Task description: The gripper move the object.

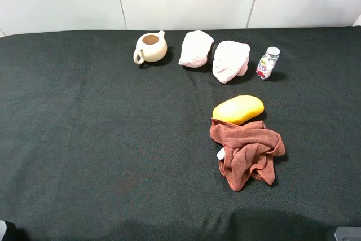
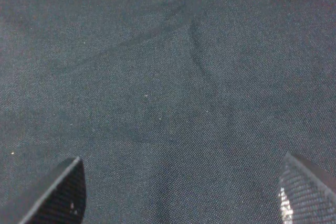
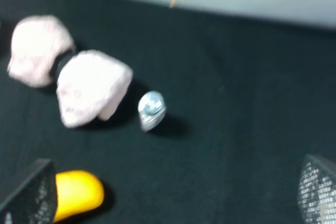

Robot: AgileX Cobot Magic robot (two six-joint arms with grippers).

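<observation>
Nearest the front edge lies a brown cloth (image 1: 247, 157); the bottle (image 1: 268, 62) stands upright near the back edge. Both grippers (image 2: 181, 192) (image 3: 173, 198) are spread wide, holding nothing.

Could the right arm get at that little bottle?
Probably yes. The bottle stands upright and apart from the white lump beside it, with bare cloth ahead of the right gripper, whose jaws are wide.

The flat table cloth (image 1: 84, 139) is very dark green-black. The small round ceramic teapot (image 1: 150, 47) is cream, brown inside. Two crumpled soft cloths (image 1: 196, 48) (image 1: 230, 60) are pale pink-white. The small clear bottle (image 1: 268, 63) has a silver-grey cap and a white label with red-pink print. The oval mango (image 1: 238, 109) is yellow. The wrinkled towel (image 1: 247, 152) is rust brown.
</observation>
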